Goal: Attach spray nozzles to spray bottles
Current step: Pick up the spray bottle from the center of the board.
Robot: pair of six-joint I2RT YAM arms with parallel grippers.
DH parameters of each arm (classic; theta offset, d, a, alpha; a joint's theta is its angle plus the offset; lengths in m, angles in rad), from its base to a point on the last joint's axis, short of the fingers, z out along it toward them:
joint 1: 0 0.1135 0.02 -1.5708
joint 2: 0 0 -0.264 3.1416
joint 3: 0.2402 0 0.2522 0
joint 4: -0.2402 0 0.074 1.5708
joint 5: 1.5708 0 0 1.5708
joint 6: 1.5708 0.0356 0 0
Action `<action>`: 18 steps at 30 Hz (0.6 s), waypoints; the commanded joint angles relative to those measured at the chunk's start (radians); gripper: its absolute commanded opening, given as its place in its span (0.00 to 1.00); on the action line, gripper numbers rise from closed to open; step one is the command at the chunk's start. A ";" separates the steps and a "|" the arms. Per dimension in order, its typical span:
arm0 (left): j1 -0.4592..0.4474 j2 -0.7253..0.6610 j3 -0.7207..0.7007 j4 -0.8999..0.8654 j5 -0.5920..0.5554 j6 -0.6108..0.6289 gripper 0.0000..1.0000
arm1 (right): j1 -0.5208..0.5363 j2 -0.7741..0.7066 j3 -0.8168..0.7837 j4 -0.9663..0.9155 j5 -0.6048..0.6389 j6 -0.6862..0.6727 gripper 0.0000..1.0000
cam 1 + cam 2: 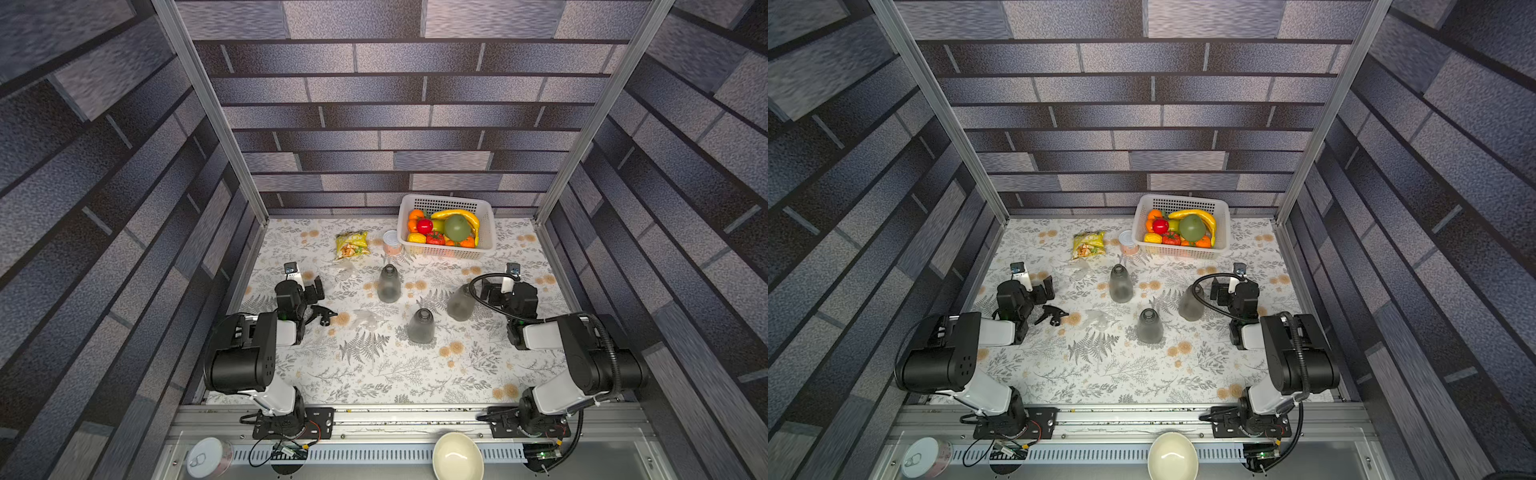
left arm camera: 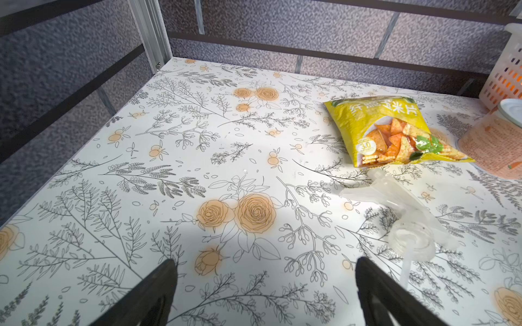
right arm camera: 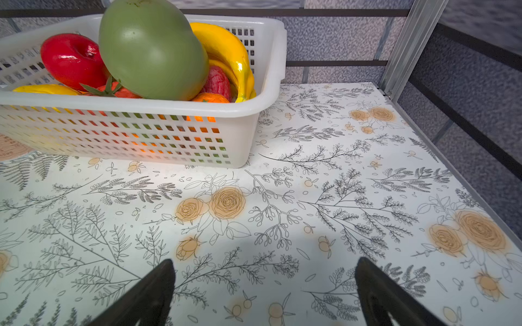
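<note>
Both grippers hang released over the flowered table (image 1: 374, 374) and hold nothing. The left gripper (image 2: 264, 271) has its jaws spread wide above bare cloth at the left of the table. The right gripper (image 3: 264, 271) is spread the same way over bare cloth at the right, on the near side of the white basket (image 3: 262, 84) of toy fruit.

Three smoky-grey spray bottles stand in the middle with bare, open necks. They are the far bottle (image 1: 389, 284), the near bottle (image 1: 421, 326) and the right bottle (image 1: 460, 302), which is just beside the right arm's cable loop.

The black nozzle (image 1: 322, 313) lies on the cloth just beside the left arm. A clear nozzle (image 1: 365, 319) lies between it and the near bottle. A second clear nozzle (image 2: 395, 203) lies just on the near side of the yellow chip bag (image 2: 395, 129). A pinkish tin can (image 2: 491, 146) stands right of the bag, beside the basket.
</note>
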 commanded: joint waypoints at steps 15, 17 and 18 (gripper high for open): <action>-0.032 -0.013 0.008 0.005 -0.062 0.040 1.00 | -0.007 -0.010 0.010 -0.005 -0.007 -0.005 1.00; -0.035 -0.013 0.007 0.006 -0.068 0.042 1.00 | -0.007 -0.011 0.010 -0.005 -0.007 -0.004 1.00; -0.035 -0.013 0.007 0.007 -0.069 0.042 1.00 | -0.007 -0.010 0.009 -0.005 -0.007 -0.005 1.00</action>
